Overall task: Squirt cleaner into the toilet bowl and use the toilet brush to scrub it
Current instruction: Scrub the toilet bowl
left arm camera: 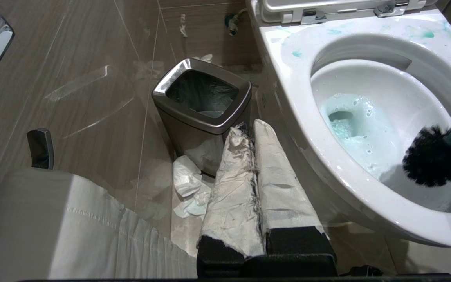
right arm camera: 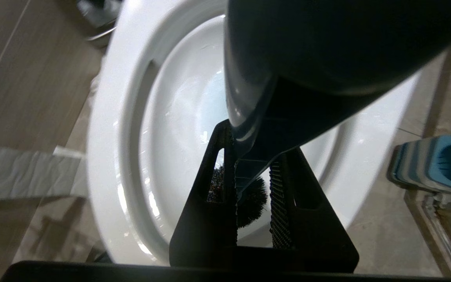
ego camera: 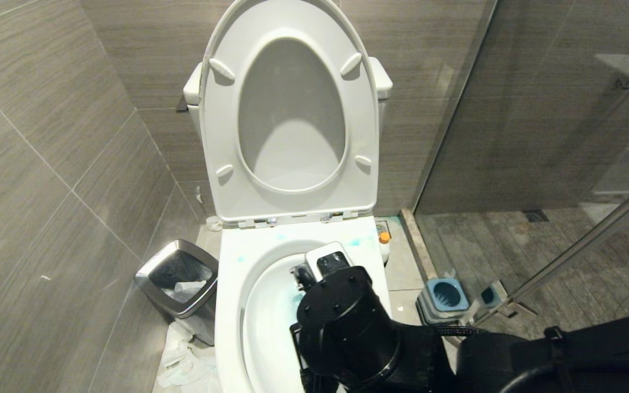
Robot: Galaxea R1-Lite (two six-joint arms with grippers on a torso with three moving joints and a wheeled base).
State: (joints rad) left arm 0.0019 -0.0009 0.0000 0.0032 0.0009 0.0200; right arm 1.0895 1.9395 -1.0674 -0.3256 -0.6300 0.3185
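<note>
Right gripper [right arm camera: 253, 196] is clamped on the slate-blue handle of the toilet brush [left arm camera: 433, 156], its arm reaching over the toilet bowl [ego camera: 232, 305] so the dark bristle head hangs inside, near the bowl's front wall. Pale blue cleaner [left arm camera: 350, 125] foams in the water (with smears on the rim). Left gripper [left arm camera: 262, 196], fingers pressed together and empty, sits low beside the bowl, near the steel-rimmed bin [left arm camera: 202, 105].
</note>
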